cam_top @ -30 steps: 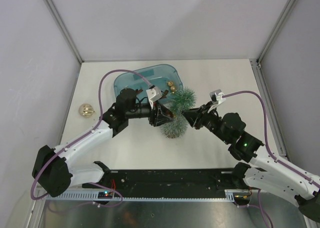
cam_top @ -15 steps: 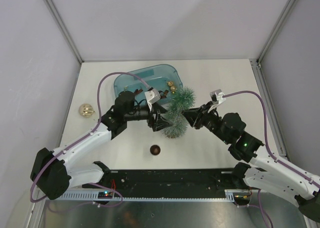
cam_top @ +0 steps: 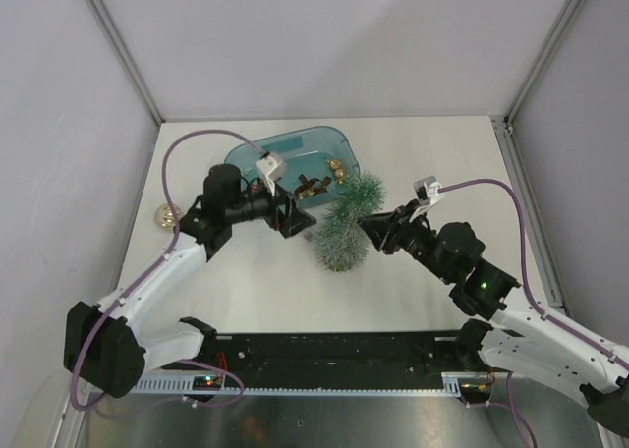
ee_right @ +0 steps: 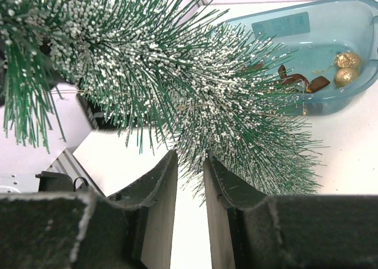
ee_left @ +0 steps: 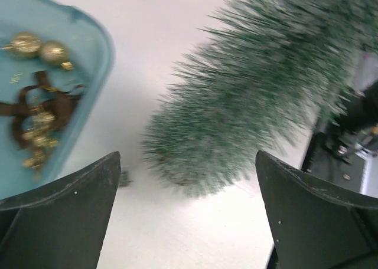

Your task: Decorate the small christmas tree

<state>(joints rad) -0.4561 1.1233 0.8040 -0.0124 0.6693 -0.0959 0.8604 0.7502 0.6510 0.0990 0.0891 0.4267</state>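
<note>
small christmas tree tilted, gripped by right pincer; left pincer wide, facing it.

I see open table on the near side of the small christmas tree | blue tub blocks just beyond my left gripper | right gripper occupies the tree's right flank

Blue tub w/ gold baubles + brown ribbon; gold ball far left.
</note>
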